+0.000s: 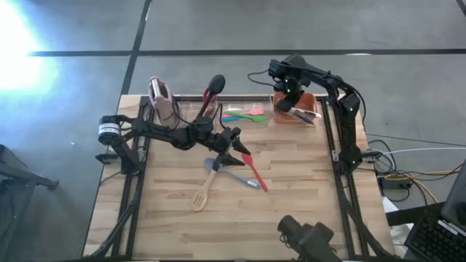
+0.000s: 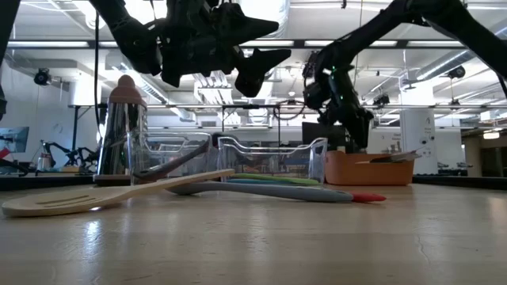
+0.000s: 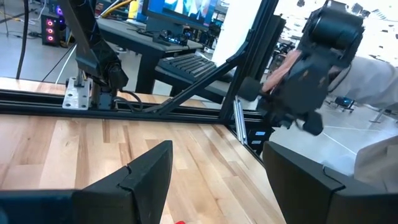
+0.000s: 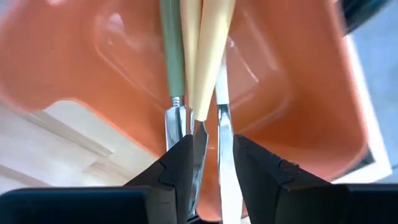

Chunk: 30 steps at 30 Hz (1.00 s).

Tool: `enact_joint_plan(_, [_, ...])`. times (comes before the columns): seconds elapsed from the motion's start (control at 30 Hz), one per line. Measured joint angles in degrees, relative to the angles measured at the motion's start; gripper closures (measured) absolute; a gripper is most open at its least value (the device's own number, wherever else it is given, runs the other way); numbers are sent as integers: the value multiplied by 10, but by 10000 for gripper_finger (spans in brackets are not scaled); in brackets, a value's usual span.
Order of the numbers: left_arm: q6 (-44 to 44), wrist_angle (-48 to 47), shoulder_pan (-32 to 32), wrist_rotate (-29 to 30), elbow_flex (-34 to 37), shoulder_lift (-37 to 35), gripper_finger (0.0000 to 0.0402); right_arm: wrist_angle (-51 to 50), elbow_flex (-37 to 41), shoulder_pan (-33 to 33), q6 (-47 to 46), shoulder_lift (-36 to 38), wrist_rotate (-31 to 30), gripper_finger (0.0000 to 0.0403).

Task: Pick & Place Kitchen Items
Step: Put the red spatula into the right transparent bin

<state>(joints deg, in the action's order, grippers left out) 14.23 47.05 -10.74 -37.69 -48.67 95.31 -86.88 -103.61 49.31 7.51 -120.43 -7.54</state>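
The high view looks straight down on the whole table (image 1: 291, 211). The low view sits at table height, looking across into the room. Each wrist view looks close past its own fingers. High and low both show the orange bin (image 1: 297, 116).

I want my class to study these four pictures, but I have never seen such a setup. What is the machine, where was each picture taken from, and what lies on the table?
Two dark robot arms work at a wooden table. One picture looks straight down, one looks level across the tabletop, and two come from cameras on the wrists. The left gripper hovers, jaws open, above a wooden spatula, a red spatula and a blue one. The right gripper is over the orange bin, its jaws around a pale-handled knife lying with others. Coloured utensils sit in a clear bin.
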Motion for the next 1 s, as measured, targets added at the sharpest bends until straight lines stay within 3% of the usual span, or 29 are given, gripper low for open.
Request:
enact_joint_plan(0.17, [-7, 0, 0, 0, 0, 0, 149, -16, -41, -18, -13, 22, -1, 290])
enact_joint_plan(0.5, [-10, 0, 0, 0, 0, 0, 149, -30, -112, -97, -58, 105, 2, 317])
enact_joint_plan(0.83, [-10, -7, 0, 0, 0, 0, 149, -18, -72, -246, -143, 229, 3, 316])
enact_joint_plan(1.0, [-9, -16, -1, 0, 0, 0, 149, 51, -7, -346, -179, 284, 1, 310])
